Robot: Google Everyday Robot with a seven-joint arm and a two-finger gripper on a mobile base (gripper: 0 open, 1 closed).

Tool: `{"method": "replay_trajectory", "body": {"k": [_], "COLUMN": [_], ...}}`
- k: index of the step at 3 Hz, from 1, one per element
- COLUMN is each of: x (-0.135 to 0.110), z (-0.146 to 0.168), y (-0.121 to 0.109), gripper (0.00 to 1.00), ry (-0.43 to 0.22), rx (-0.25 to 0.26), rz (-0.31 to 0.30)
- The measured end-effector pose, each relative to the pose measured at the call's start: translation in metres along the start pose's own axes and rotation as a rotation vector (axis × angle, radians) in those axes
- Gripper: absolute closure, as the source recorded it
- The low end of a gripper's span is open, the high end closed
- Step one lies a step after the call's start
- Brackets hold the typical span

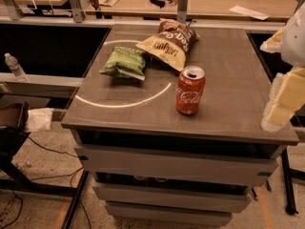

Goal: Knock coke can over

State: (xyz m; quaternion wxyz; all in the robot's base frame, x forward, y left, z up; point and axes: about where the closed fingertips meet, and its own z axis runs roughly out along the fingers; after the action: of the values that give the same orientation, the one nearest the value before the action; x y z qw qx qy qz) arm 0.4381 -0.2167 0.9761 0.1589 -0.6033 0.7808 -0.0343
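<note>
The gripper (285,98) is cut off by the right border of the view. Only blurred, pale yellow and white parts of it are seen, hanging over the right edge of the table top (228,56). It is released, not clenched. The recess under the table top is dark, and nothing in it can be made out. The print on the yellow-brown chip bag (167,43) is only partly legible where the foil is creased.

The coke can (190,90) is seen upright on the table top, right of centre and nearer the front edge than the back. It is well apart from the gripper, with bare surface between them. The near corner of the yellow-brown chip bag lies just beside the can's rim; whether they touch cannot be told. The green chip bag (125,62) lies to the left, against the yellow-brown one. Open surface is left in front of the can, to its right, and to its front left, where a white arc (124,103) is marked.

The can is a red cylinder with white script and a silver top. The table top is smooth, dull and grey-brown, with square edges. Both bags are crinkled and puffed. Pale drawer fronts (176,166) are stacked below the top, above a speckled floor.
</note>
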Motion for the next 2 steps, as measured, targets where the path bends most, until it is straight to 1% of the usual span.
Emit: {"method": "replay_trajectory", "body": {"k": [1, 2], "x": [0.0000, 0.0000], "z": [0.0000, -0.0028], "y": [0.0000, -0.0014], "gripper": [0.00, 0.00], "ry": [0.000, -0.027], "rx": [0.000, -0.008], "rz": [0.000, 0.028]}}
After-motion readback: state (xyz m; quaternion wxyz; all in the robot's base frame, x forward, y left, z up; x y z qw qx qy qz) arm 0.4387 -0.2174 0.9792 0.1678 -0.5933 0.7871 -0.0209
